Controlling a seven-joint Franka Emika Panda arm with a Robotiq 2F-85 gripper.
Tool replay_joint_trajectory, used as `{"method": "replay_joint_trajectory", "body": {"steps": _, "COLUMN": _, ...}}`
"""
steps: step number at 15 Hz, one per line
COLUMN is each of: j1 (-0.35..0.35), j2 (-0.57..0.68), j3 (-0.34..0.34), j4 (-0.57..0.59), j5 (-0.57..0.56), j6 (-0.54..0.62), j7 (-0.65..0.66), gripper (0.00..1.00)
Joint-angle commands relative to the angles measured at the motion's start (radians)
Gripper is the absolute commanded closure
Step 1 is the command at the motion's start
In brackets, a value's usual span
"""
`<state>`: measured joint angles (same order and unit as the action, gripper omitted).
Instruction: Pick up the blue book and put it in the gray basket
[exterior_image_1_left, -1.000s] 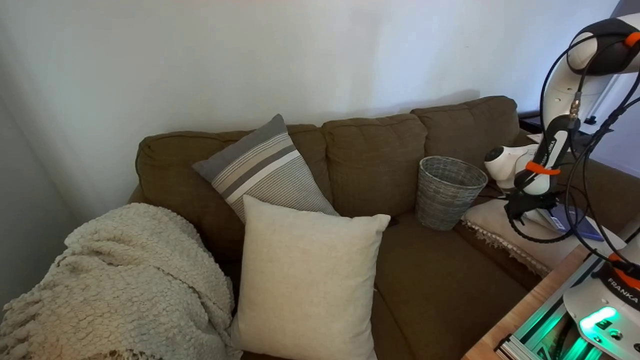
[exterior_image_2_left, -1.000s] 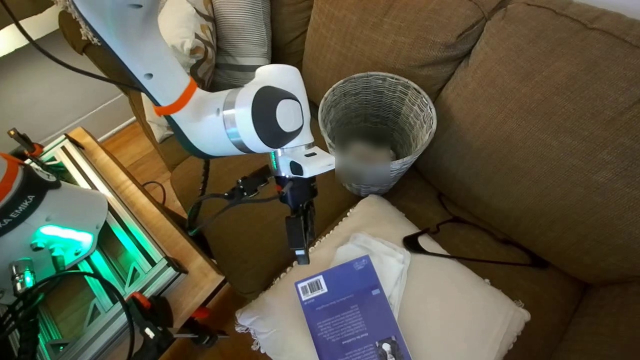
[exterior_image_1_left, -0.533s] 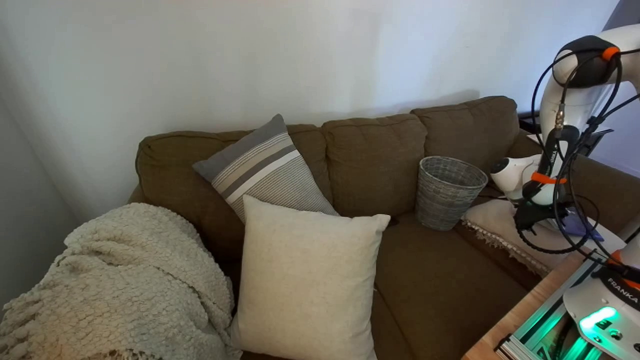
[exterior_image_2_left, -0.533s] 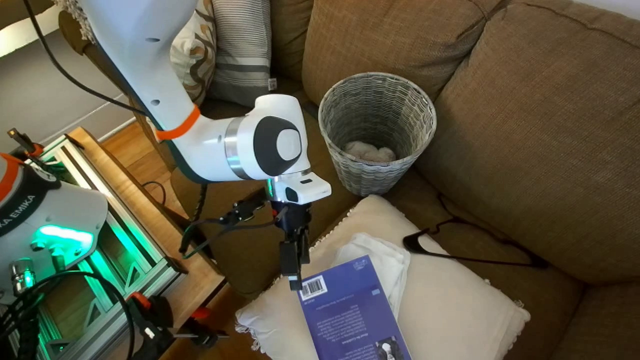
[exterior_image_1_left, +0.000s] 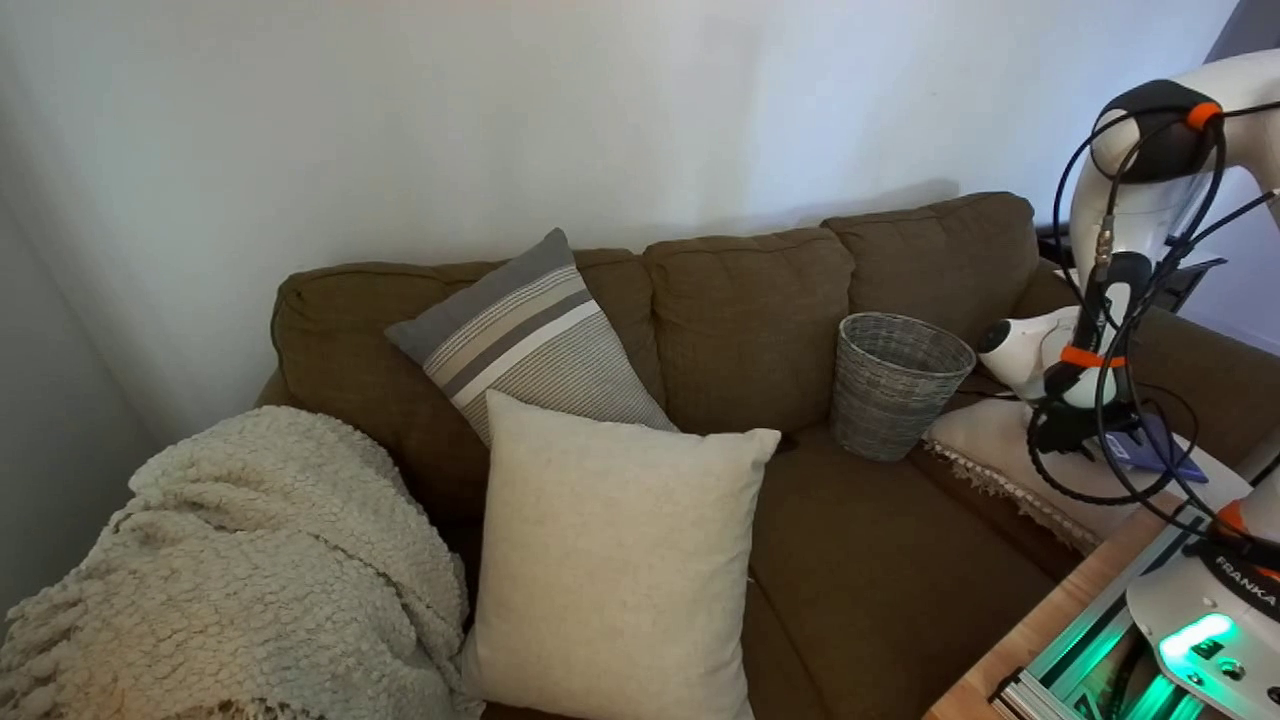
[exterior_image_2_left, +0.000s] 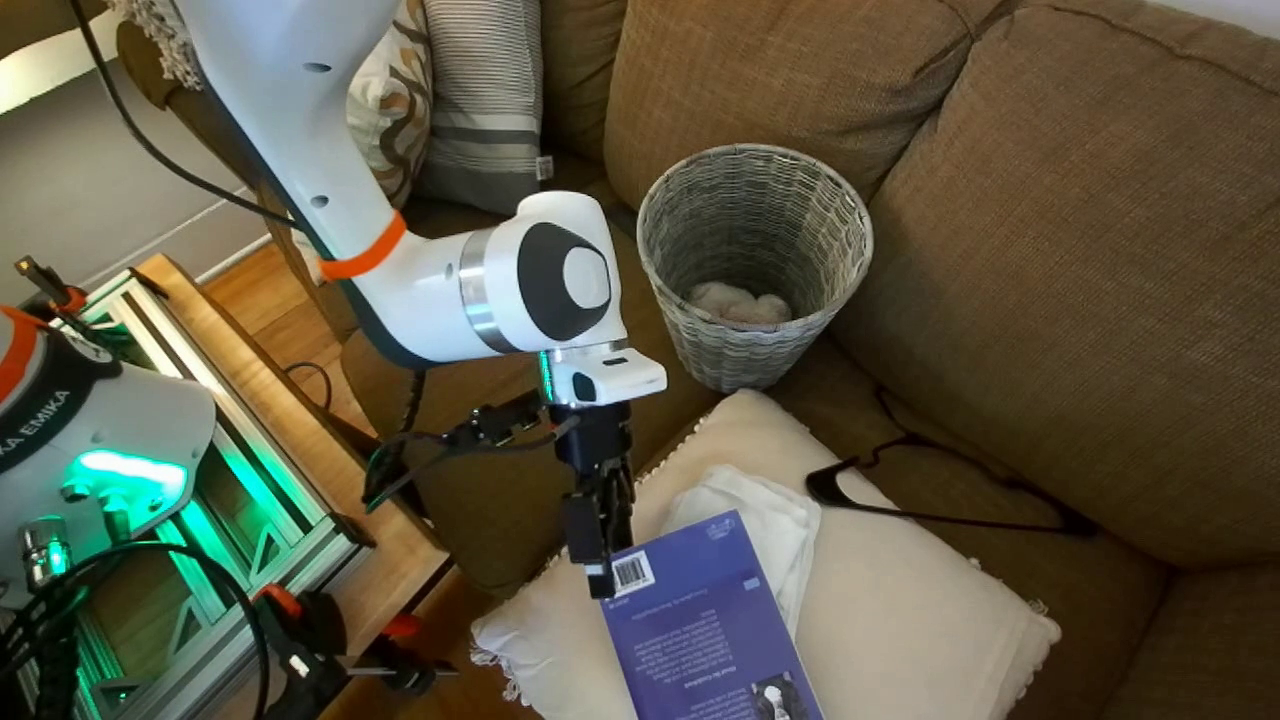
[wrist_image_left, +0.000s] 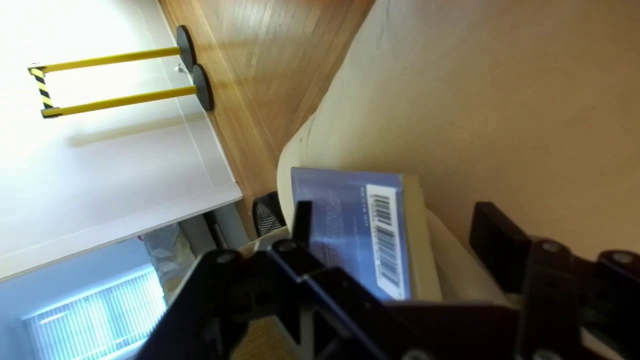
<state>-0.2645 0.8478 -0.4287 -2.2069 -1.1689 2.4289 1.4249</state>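
Observation:
The blue book (exterior_image_2_left: 705, 625) lies flat, barcode side up, on a cream pillow and partly on a white cloth. It also shows in an exterior view (exterior_image_1_left: 1155, 450), partly behind cables, and in the wrist view (wrist_image_left: 340, 215). My gripper (exterior_image_2_left: 600, 585) points down at the book's barcode corner. In the wrist view the gripper (wrist_image_left: 397, 220) has its fingers wide apart, with the barcode end of the book showing between them and nothing held. Whether a finger touches the book I cannot tell. The gray basket (exterior_image_2_left: 740, 350) stands upright on the sofa beyond the pillow, also in an exterior view (exterior_image_1_left: 890, 400).
A pale soft item (exterior_image_2_left: 740, 303) lies in the basket. The white cloth (exterior_image_2_left: 790, 530) and a black hanger (exterior_image_2_left: 960, 515) lie on the cream pillow (exterior_image_2_left: 900, 620), the hanger reaching onto the sofa. A wooden table edge (exterior_image_2_left: 400, 530) with the robot base is beside the sofa.
My gripper has moved across to the barcode corner of the book, with a slight sideways shift in the last half second. The book and basket have not moved.

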Motion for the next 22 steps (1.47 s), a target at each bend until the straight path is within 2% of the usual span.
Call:
{"method": "replay_joint_trajectory", "body": {"steps": 1, "j1": 0.013, "j2": 0.044, "j3": 0.006, "j4": 0.037, "j5": -0.019, "j6": -0.090, "j7": 0.036, "gripper": 0.50}}
{"method": "replay_joint_trajectory", "body": {"steps": 6, "j1": 0.014, "j2": 0.077, "j3": 0.023, "j4": 0.070, "j5": -0.024, "j6": -0.154, "j7": 0.071, "gripper": 0.89}}
{"method": "replay_joint_trajectory", "body": {"steps": 8, "j1": 0.017, "j2": 0.084, "j3": 0.029, "j4": 0.079, "j5": -0.020, "j6": -0.178, "j7": 0.079, "gripper": 1.00}}
{"method": "replay_joint_trajectory", "body": {"steps": 10, "j1": 0.036, "j2": 0.070, "j3": 0.036, "j4": 0.065, "j5": -0.001, "j6": -0.253, "j7": 0.067, "gripper": 1.00}}
{"method": "replay_joint_trajectory", "body": {"steps": 12, "j1": 0.089, "j2": 0.019, "j3": 0.035, "j4": 0.018, "j5": 0.003, "j6": -0.383, "j7": 0.096, "gripper": 0.97}}
{"method": "replay_joint_trajectory", "body": {"steps": 14, "j1": 0.167, "j2": -0.078, "j3": 0.036, "j4": -0.071, "j5": -0.049, "j6": -0.502, "j7": 0.175, "gripper": 0.97}}
{"method": "replay_joint_trajectory", "body": {"steps": 17, "j1": 0.255, "j2": -0.212, "j3": 0.079, "j4": -0.180, "j5": -0.118, "j6": -0.690, "j7": 0.259, "gripper": 0.97}}
{"method": "replay_joint_trajectory", "body": {"steps": 18, "j1": 0.270, "j2": -0.281, "j3": 0.108, "j4": -0.219, "j5": -0.159, "j6": -0.722, "j7": 0.279, "gripper": 0.97}}
{"method": "replay_joint_trajectory", "body": {"steps": 19, "j1": 0.346, "j2": -0.338, "j3": 0.066, "j4": -0.271, "j5": -0.172, "j6": -0.701, "j7": 0.286, "gripper": 0.97}}
{"method": "replay_joint_trajectory", "body": {"steps": 22, "j1": 0.437, "j2": -0.501, "j3": 0.017, "j4": -0.375, "j5": -0.276, "j6": -0.672, "j7": 0.333, "gripper": 0.97}}
